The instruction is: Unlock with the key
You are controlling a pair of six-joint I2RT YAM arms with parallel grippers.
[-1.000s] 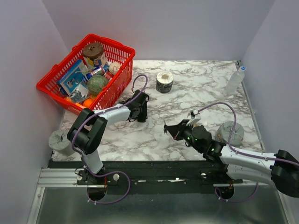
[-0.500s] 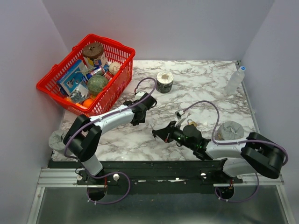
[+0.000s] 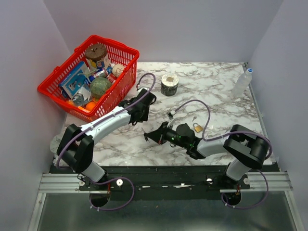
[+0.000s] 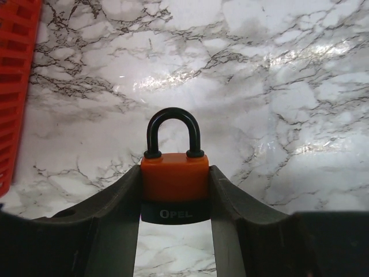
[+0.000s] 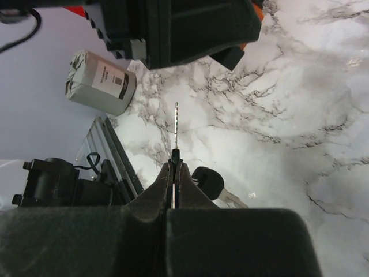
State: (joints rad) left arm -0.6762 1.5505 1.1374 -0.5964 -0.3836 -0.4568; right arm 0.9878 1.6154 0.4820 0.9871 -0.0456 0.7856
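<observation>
1. The key point(image 5: 176, 124) is a thin silvery blade seen edge-on, sticking out toward 12 o'clock from the right gripper point(image 5: 174, 158), which is pinched tight on its dark head.
2. The left gripper point(image 4: 174, 173) is half-spread and clamps the orange-and-black padlock point(image 4: 174, 183) by its sides, black shackle seated at 12 o'clock.
3. From overhead the key is small but can be made out. That view alone shows a brass padlock point(image 3: 198, 127) lying at 3 o'clock of the right gripper.
4. Only the right wrist view shows the blade tip stopping short of the left gripper's black body.
</observation>
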